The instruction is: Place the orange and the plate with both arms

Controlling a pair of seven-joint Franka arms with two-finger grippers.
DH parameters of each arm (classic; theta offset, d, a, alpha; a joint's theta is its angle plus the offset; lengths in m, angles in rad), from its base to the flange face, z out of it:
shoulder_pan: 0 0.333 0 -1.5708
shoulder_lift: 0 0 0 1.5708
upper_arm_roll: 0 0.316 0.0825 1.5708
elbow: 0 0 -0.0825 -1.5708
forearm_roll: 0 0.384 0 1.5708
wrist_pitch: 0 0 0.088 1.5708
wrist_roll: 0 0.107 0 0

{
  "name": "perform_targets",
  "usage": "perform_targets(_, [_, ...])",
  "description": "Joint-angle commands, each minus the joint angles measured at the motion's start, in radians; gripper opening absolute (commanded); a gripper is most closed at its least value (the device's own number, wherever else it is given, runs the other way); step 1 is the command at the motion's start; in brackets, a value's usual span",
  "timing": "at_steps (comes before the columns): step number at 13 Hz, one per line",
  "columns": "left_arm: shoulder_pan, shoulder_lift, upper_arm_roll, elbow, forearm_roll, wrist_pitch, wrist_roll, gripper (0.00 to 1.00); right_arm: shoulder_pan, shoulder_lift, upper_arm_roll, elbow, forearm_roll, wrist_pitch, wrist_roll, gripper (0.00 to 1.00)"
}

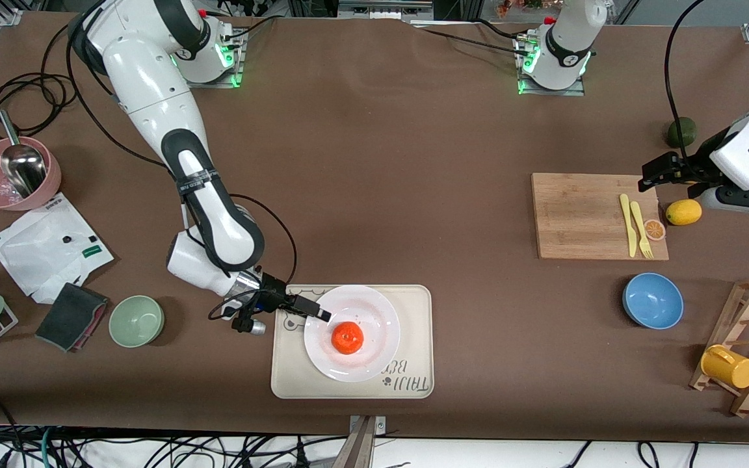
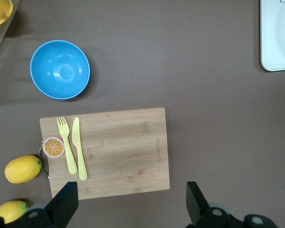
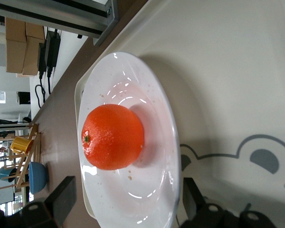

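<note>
The orange [image 1: 347, 338] lies in the middle of the white plate [image 1: 376, 318], which rests on the beige tray [image 1: 413, 305] near the front camera's edge of the table. My right gripper [image 1: 317, 312] is open at the plate's rim on the right arm's side. In the right wrist view its fingers [image 3: 62, 198] stand on either side of the plate's edge [image 3: 147, 204], holding nothing, with the orange [image 3: 113, 137] just ahead. My left gripper [image 1: 651, 177] is open and empty, up over the wooden board's end by a lemon. Its fingers [image 2: 65, 202] show in the left wrist view.
A wooden board [image 1: 582, 214] carries a yellow fork, a knife and an orange slice disc. A lemon [image 1: 683, 212], an avocado [image 1: 681, 132], a blue bowl [image 1: 653, 300] and a rack with a yellow mug [image 1: 729, 366] are at the left arm's end. A green bowl [image 1: 136, 320] stands beside the tray.
</note>
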Motion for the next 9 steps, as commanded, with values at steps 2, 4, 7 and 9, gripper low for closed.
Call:
perform_targets(2, [-0.003, 0.011, -0.003, 0.025, 0.005, -0.008, 0.024, 1.0, 0.008, -0.079, -0.01, -0.102, -0.034, 0.001, 0.035, 0.99])
perform_targets(4, [-0.009, 0.011, -0.006, 0.026, 0.005, -0.008, 0.021, 1.0, 0.008, -0.094, -0.01, -0.128, -0.043, -0.001, 0.035, 0.99])
perform_targets(7, [-0.01, 0.011, -0.008, 0.039, 0.008, -0.01, 0.019, 1.0, 0.005, -0.137, -0.013, -0.183, -0.048, -0.015, 0.036, 0.99])
perform_targets(9, [-0.01, 0.011, -0.008, 0.04, 0.017, -0.01, 0.019, 1.0, 0.005, -0.163, -0.019, -0.217, -0.048, -0.016, 0.036, 0.99])
